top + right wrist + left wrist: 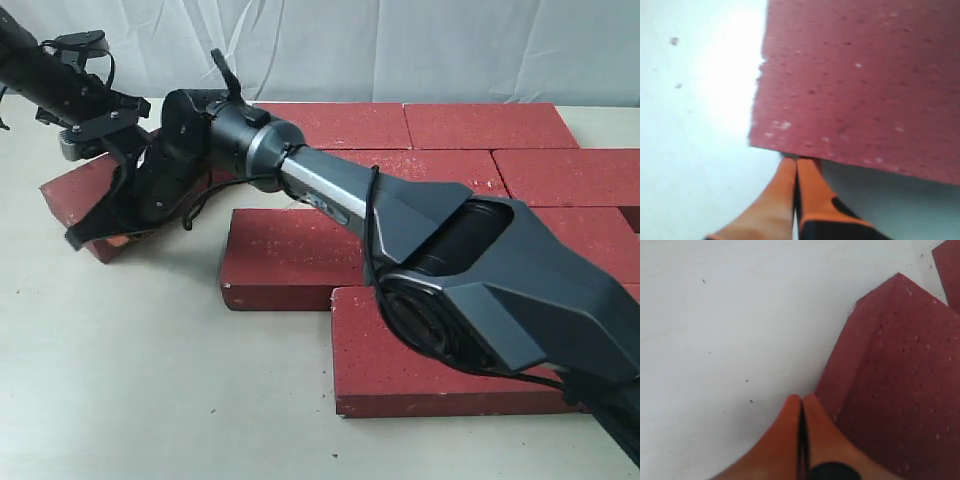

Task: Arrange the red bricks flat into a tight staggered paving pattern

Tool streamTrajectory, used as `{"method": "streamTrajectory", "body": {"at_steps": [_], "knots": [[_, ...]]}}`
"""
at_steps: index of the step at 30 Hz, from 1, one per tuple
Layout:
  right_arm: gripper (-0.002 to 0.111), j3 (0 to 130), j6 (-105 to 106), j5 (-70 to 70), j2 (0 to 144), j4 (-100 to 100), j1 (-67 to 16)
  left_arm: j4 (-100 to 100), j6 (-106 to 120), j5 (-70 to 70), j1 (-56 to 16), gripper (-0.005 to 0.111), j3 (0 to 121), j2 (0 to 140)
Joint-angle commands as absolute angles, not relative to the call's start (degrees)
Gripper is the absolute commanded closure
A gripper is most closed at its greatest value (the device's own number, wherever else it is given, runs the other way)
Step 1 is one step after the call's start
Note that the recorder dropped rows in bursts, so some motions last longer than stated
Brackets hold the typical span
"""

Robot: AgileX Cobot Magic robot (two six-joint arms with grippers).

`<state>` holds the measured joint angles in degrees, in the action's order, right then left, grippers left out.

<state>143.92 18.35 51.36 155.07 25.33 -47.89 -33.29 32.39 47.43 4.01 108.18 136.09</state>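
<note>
Wearing matte black, angular shells along the right arm (520, 280), narrowing to a silver-grey collar (265, 150). Trailing a thin black cable (371, 215) beside it. Tipping the left hand (801, 400) and right hand (796, 161) with smooth orange fingers (782, 200), black at the root.

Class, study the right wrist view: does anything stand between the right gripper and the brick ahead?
Nothing visible does. The right gripper, shut, has its tips at the edge of the red brick.
</note>
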Motion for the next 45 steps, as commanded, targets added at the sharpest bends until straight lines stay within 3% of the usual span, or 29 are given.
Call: {"method": "streamTrajectory", "body": {"at_steps": [1,9,17,26,35,45], "knots": [[0.109,144.28,21.01,49.43,154.52,31.83,-51.12,-35.71,32.54,51.35,5.89,0.107,108.34,135.70],[0.109,144.28,23.96,55.30,149.97,29.30,-52.01,-36.78,34.65,52.97,13.75,0.107,108.34,131.43],[0.109,144.28,3.46,62.74,144.84,-10.11,-44.43,-32.84,26.30,56.84,15.82,0.107,106.07,127.51],[0.109,144.05,3.12,58.68,148.39,2.25,-35.07,-26.72,22.97,50.53,15.59,0.107,86.86,114.30],[0.109,144.05,7.26,56.37,151.58,3.95,-34.79,-27.49,22.99,42.11,13.98,0.107,69.97,110.73],[0.109,144.05,9.20,56.07,153.47,6.09,-34.93,-29.49,23.37,37.30,12.27,0.107,64.01,110.60]]}}
